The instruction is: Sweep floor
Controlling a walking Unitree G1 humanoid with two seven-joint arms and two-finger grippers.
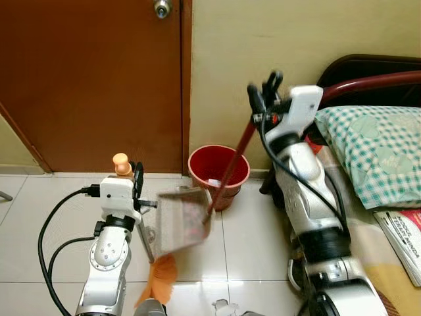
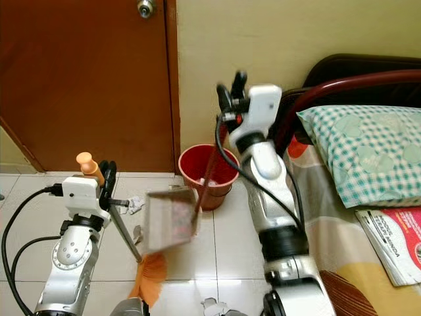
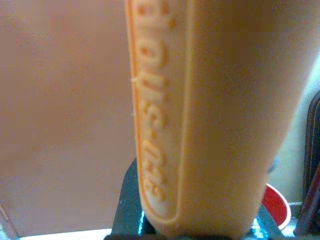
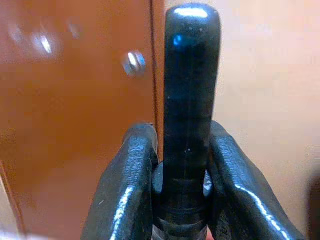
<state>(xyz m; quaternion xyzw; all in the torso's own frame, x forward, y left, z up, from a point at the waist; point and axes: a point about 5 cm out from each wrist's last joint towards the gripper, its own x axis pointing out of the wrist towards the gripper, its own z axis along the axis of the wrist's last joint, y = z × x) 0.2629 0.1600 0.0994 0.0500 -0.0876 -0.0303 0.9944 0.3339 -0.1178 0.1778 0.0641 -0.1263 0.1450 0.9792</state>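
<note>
My left gripper is shut on the orange broom handle, low on the left; the handle looms large in the left wrist view. The orange bristles rest on the white tiles below. My right gripper is raised near the wall, shut on the black end of the dustpan's long red handle. The grey dustpan hangs blurred and tilted just in front of the red bin, which stands against the wall beside the door.
A brown door stands at the back left. A bed with a checked pillow and a magazine runs along the right. Crumpled paper lies on the tiles near the broom. Black cables trail from my left arm.
</note>
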